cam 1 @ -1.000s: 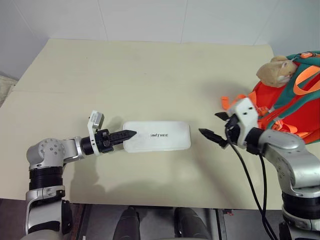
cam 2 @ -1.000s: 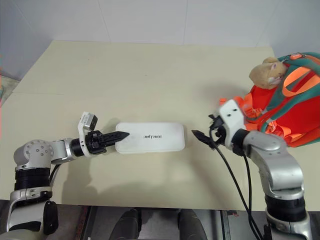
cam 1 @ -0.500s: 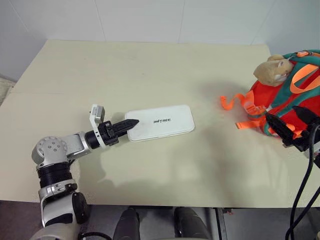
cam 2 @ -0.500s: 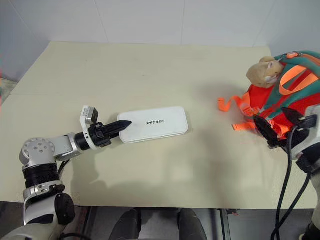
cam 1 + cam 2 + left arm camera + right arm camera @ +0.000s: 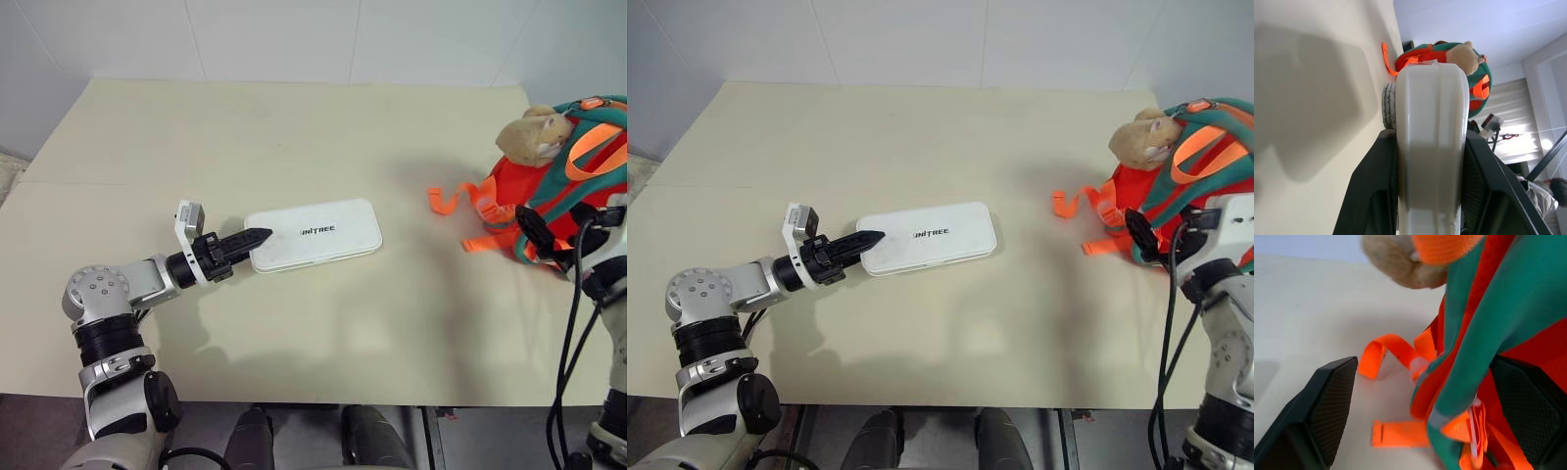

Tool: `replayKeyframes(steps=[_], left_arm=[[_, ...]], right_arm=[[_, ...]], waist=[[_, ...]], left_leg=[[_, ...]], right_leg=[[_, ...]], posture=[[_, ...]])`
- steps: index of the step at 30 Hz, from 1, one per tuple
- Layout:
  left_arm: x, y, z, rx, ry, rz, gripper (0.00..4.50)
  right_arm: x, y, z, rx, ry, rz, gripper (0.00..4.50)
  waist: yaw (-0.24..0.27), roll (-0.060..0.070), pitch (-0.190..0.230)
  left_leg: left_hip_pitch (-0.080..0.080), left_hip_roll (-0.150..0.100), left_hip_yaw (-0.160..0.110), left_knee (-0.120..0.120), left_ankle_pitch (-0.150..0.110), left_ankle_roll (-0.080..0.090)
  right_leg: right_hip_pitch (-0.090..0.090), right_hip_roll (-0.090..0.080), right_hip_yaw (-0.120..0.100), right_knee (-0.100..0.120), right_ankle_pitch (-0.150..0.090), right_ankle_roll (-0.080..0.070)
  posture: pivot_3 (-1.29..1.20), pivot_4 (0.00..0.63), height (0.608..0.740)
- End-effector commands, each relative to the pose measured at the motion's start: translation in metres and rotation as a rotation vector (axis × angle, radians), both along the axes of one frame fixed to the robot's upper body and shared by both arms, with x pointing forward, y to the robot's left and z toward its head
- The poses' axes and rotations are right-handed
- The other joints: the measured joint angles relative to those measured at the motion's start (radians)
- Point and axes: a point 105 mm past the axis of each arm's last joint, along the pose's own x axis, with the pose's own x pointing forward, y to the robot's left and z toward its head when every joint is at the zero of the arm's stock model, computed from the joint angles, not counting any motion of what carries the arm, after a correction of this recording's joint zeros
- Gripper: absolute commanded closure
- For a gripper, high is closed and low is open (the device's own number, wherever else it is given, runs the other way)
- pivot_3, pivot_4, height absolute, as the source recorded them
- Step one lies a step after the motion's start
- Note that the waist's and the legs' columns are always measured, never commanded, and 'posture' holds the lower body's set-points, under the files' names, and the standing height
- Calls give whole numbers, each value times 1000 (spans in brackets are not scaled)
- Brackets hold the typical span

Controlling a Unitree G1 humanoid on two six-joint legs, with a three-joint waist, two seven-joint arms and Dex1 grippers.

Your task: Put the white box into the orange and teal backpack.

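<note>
Left claw: the left gripper (image 5: 257, 236) is gripping the near end of the white box (image 5: 313, 233); in the left wrist view its black fingers (image 5: 1374, 196) are pressing on either flank of the case.
Right claw: the right gripper (image 5: 1422, 404) is standing wide, its pads (image 5: 1327, 399) straddling a teal edge of the orange and teal backpack (image 5: 578, 186); whether either pad is actually touching the fabric is hard to judge.
Box: it is held just over the table (image 5: 294, 127) at a slight angle, its lettering facing up, well apart from the backpack.
Backpack: it is sitting at the table's right edge, with the plush charm (image 5: 534, 137) at its top and loose orange straps (image 5: 460, 201) trailing toward the middle of the table.
Done: the box is already being held at one end, and the other arm is positioned at the bag.
Left: the bag's mouth is not showing open, so it probably needs spreading; the box is yet to be carried across and slid inside.
</note>
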Motion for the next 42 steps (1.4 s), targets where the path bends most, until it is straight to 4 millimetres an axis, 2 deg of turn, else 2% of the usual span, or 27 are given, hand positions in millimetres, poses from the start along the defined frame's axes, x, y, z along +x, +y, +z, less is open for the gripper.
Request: replayKeyframes(steps=[1,12,15,19,26,27,30,34,37,42], left_arm=[[-6,1,15,-29,-69,-7,3249],[-11,5,13,-27,-75,21,3249],[-12,6,14,-26,-80,24,3249],[-13,8,13,-24,-80,36,3249],[-11,16,14,-14,-87,74,3249],[-9,17,14,-10,-88,82,3249],[-6,20,16,-5,-96,99,3249],[-5,26,18,3,-103,117,3249],[-3,36,20,15,-109,148,3249],[1,51,27,23,-134,201,3249]], right_arm=[[11,-3,11,-17,-60,-34,0],[41,-5,20,20,-107,-90,0],[42,1,23,28,-127,-81,613],[39,11,23,27,-126,-33,2000],[33,47,35,49,-133,101,4347],[32,58,36,63,-133,142,4500],[20,100,39,85,-121,316,4500],[1,138,46,105,-115,492,4500],[-18,167,60,128,-128,654,4500],[-35,184,71,118,-133,778,4500]], waist=[[0,0,0],[1,0,0],[1,0,0],[2,0,0],[-5,0,0],[-6,0,0],[-11,0,0],[-13,0,0],[-16,0,0],[-20,0,0]], left_leg=[[0,0,0,0,0,0],[0,0,0,-1,1,-1],[0,0,0,-1,1,-1],[0,0,0,-2,1,-1],[0,0,0,-1,1,-2],[0,0,0,-1,1,-2],[0,0,0,-2,1,-2],[0,0,0,-3,1,-2],[-1,0,0,-4,1,-2],[0,0,0,-4,0,-1]], right_leg=[[0,0,0,0,0,0],[0,0,0,-1,0,0],[0,0,0,-1,0,0],[0,0,0,-1,0,0],[0,0,0,-1,0,0],[0,0,0,0,0,0],[-1,0,0,0,0,0],[-1,0,0,-1,0,0],[-1,0,0,-2,0,0],[-1,0,0,-2,0,0]], posture=[[0,150,740],[0,150,740],[0,150,740],[0,150,740],[0,150,740],[0,150,740],[0,150,740],[0,150,740],[0,150,740],[0,150,740]])
